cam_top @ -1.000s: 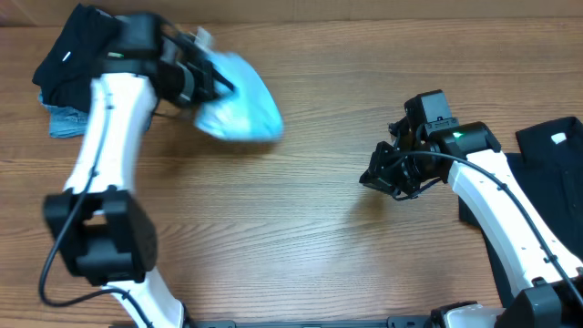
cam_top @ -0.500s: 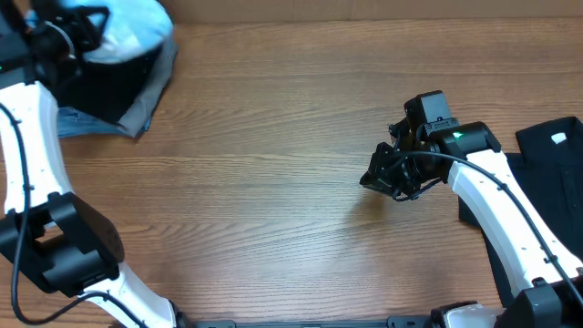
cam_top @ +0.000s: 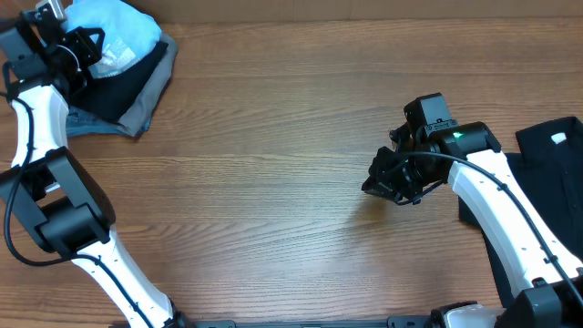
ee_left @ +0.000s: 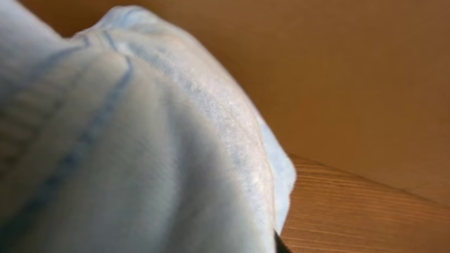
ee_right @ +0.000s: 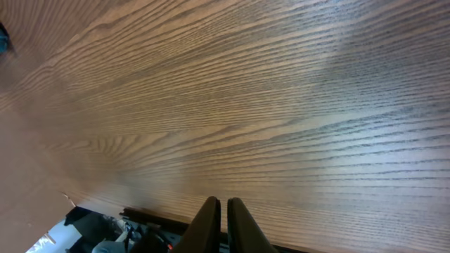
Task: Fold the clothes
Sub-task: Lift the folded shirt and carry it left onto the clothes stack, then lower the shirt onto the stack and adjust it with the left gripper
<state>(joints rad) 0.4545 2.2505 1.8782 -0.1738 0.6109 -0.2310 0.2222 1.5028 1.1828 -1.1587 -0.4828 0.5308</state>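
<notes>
- No word, number or brand can be read in any view.
- The black garment [cam_top: 545,159] at the table's right edge carries a small white label [cam_top: 557,138]; whatever is printed on it is too small to read.
- The light blue T-shirt [cam_top: 123,36] at the far left corner shows pale marks on its folds; they are too blurred to read as letters.

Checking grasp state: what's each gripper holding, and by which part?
Left gripper is shut on the bunched light blue T-shirt; which part cannot be told. Right gripper is shut, holding nothing.
</notes>
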